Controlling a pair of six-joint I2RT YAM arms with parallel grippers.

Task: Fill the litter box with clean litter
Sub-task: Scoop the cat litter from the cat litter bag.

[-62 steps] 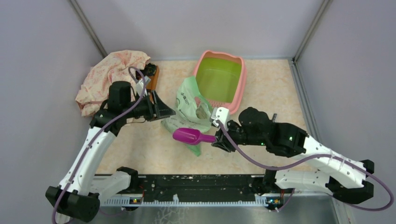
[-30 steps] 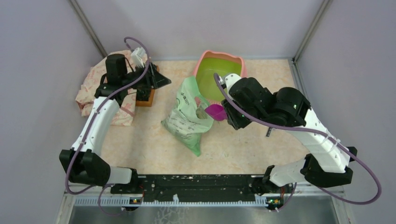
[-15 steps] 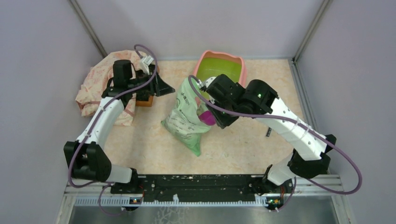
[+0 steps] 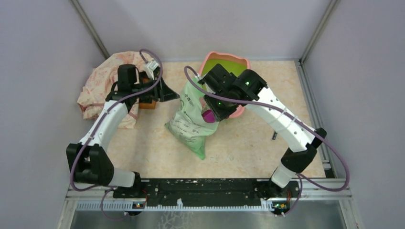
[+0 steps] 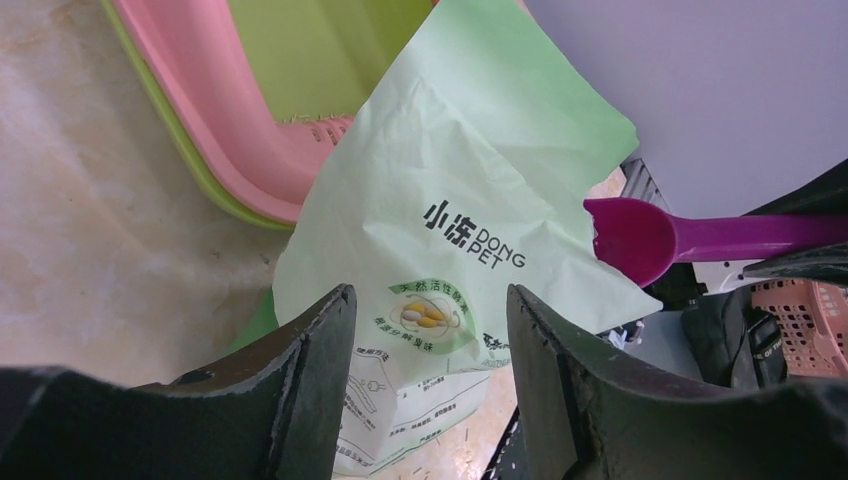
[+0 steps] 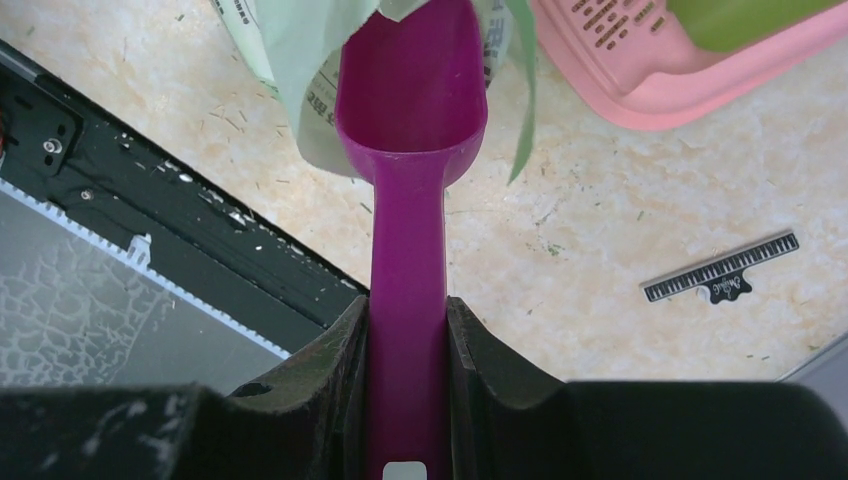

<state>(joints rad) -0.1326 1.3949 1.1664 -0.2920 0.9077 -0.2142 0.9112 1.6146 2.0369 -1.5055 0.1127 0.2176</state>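
Right pincer [image 6: 408,335] moved scoop [image 6: 410,110] into "DONG PET" bag [image 5: 450,250].

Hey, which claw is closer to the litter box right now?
Right. The right claw, shut on the magenta scoop, is at the near edge of the litter box; the left claw hovers open farther left, beyond the green bag.

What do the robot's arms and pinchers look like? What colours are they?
The left arm and right arm are white tubes with chunky black joints. A purple cable loops along each. The left gripper and right gripper each have two black fingers.
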